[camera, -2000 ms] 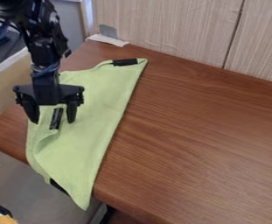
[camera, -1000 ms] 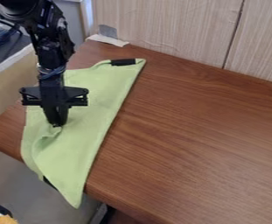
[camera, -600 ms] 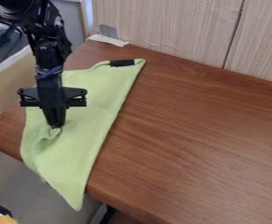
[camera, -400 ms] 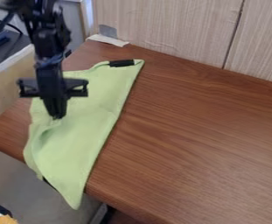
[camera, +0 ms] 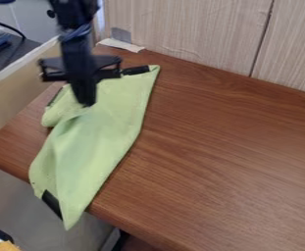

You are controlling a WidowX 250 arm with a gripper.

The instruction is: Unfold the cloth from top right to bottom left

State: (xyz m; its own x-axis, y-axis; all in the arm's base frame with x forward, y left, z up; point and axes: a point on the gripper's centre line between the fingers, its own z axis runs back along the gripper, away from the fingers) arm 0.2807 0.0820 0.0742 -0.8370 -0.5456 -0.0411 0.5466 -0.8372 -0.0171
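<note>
Light green cloth, soft and creased, lies on a brown wood-grain counter, towards the left of the camera view. It runs as a long, uneven shape from near the back of the counter down to the front left edge, where its lower end hangs over the side and narrows to a point. A black robot arm comes in from the top, left of centre, and ends in a black two-finger hand above the upper left part of the cloth. The hand is closed, its fingers drawn together on a pinch of the cloth — folds slope down and to the left from the tips. To the left of the hand, a rounded flap of cloth bulges outward, with a thin dark strip along its upper edge. One black patch sits at the cloth's top right corner, and another black patch shows at the overhanging lower left edge. Behind the counter stands a pale wood-grain panel with a dark vertical seam — a grey piece of tape and a torn whitish strip are at its foot.
</note>
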